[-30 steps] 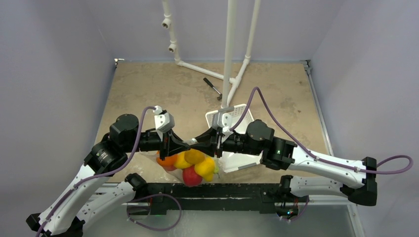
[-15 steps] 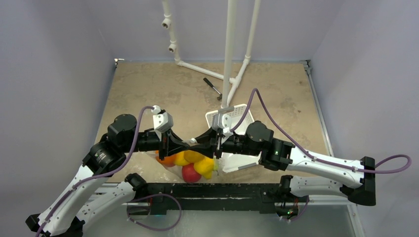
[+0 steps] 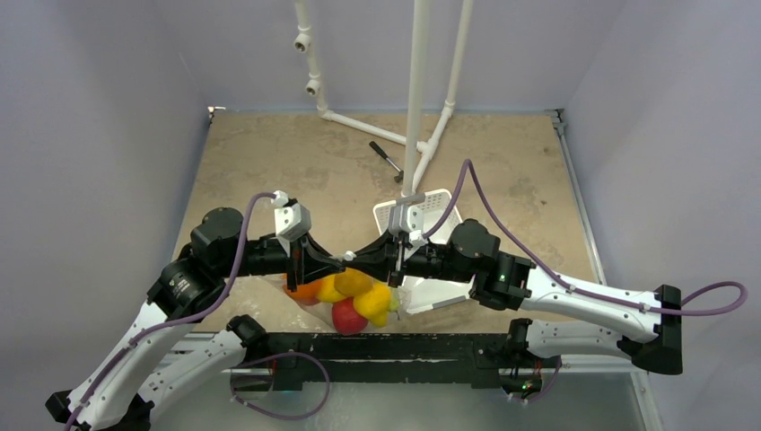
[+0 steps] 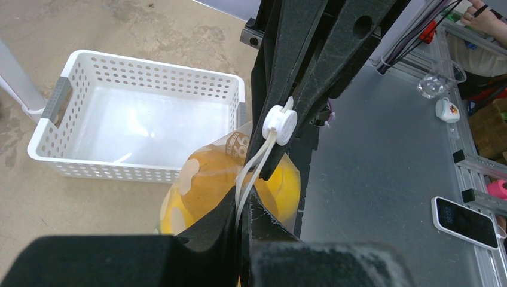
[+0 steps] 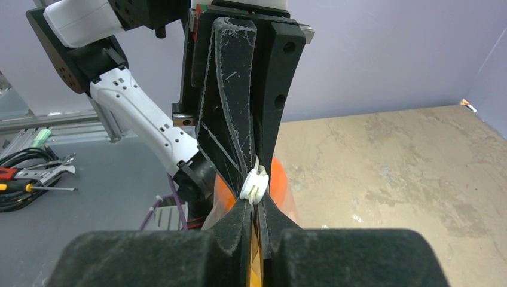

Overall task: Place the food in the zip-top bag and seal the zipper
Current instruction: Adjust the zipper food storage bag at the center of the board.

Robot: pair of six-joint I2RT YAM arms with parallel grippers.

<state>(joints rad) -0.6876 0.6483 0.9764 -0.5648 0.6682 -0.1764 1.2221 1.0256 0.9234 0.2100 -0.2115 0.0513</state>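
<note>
Pinching the thin whitish zipper strip (image 4: pixel 254 164), the left end effector (image 4: pixel 242 206) and right end effector (image 5: pixel 257 209) are clamping shut on the crinkly clear zip-top bag (image 4: pixel 233 143), which is bulging with glossy toy fruit (image 3: pixel 354 296) at the near edge of the bench (image 3: pixel 296 171). Judging by that load, the strip could be slipping free and spilling everything. All the cameras are showing the white slider (image 4: pixel 280 124); the overhead alone is showing the whole pile.
</note>
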